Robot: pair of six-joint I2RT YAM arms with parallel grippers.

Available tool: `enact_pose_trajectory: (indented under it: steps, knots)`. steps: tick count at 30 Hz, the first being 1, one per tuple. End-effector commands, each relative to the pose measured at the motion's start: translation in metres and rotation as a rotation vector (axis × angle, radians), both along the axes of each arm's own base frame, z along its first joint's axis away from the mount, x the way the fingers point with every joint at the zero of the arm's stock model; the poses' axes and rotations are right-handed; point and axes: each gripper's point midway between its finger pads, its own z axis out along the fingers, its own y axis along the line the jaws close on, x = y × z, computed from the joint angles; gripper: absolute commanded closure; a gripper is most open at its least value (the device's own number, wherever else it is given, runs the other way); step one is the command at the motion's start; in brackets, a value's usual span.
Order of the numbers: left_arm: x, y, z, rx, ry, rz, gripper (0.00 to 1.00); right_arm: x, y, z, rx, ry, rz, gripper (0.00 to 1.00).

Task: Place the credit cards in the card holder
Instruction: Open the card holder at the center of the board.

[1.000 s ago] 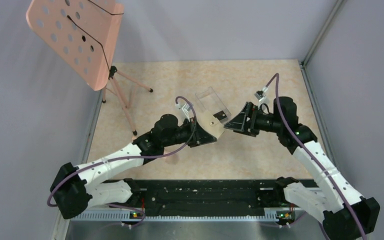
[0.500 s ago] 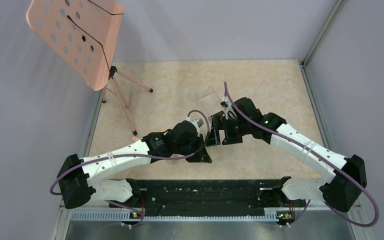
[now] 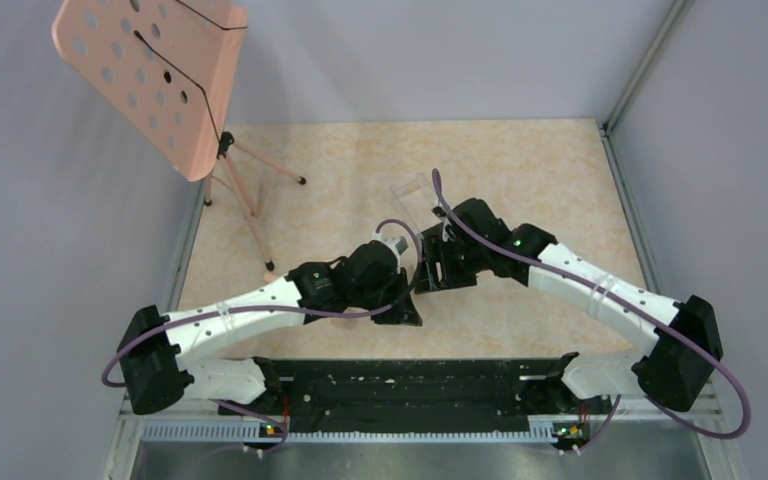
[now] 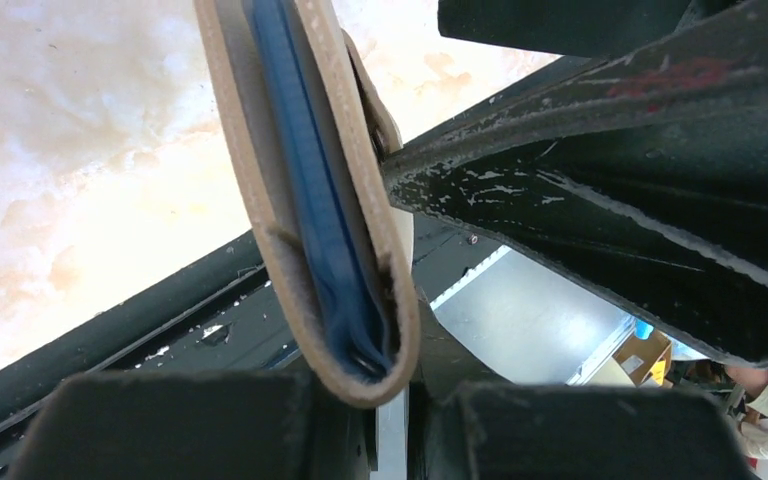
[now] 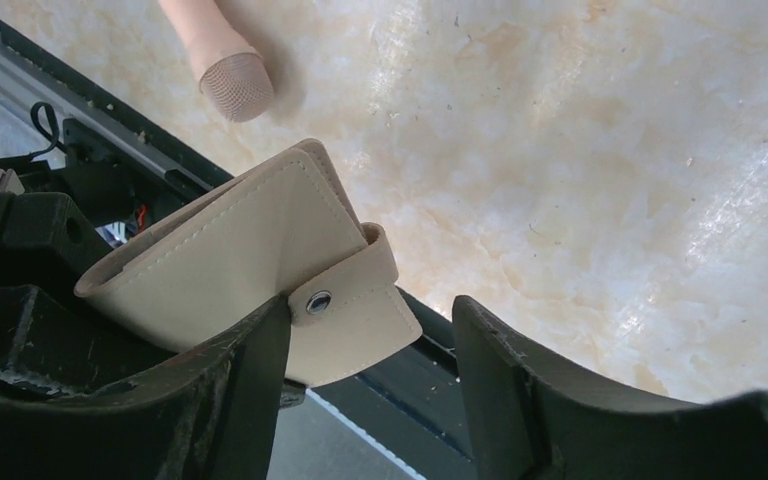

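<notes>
Over table (image 5: 610, 150), left tool (image 4: 375, 405) clamps card holder (image 5: 230, 250); right tool (image 5: 372, 365) straddles it.

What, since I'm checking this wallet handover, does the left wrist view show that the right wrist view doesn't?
Only left wrist: the card holder edge-on, its blue lining between the tan halves, pinched in the left gripper. Only right wrist: its broad tan face, the metal snap, the right gripper open around the strap, and a pink microphone. Both: the card holder, the marbled table, the black base rail.
</notes>
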Motion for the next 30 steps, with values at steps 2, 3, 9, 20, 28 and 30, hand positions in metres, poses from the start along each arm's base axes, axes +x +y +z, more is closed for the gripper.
enact_pose_trajectory:
  steps: [2,3,9,20,28,30]
  knots:
    - [0.003,-0.012,0.039,-0.134,-0.08,-0.018,1.0,0.014,-0.012,-0.003,-0.092,-0.071,-0.039,0.49]
    - [0.003,-0.012,0.04,-0.136,-0.079,-0.016,1.0,0.016,-0.016,-0.005,-0.115,-0.076,-0.045,0.52]
    - [0.002,-0.011,0.04,-0.144,-0.077,-0.017,1.0,0.022,-0.04,-0.016,-0.24,-0.102,-0.093,0.58]
    - [-0.001,-0.011,0.034,-0.151,-0.071,-0.026,1.0,0.026,-0.069,0.009,-0.052,-0.081,-0.11,0.54]
    - [-0.004,-0.013,0.03,-0.16,-0.068,-0.056,1.0,0.002,-0.053,0.036,0.171,-0.062,0.069,0.31]
    - [-0.006,-0.015,0.031,-0.169,-0.068,-0.068,1.0,-0.006,-0.043,0.039,0.237,-0.038,0.129,0.29]
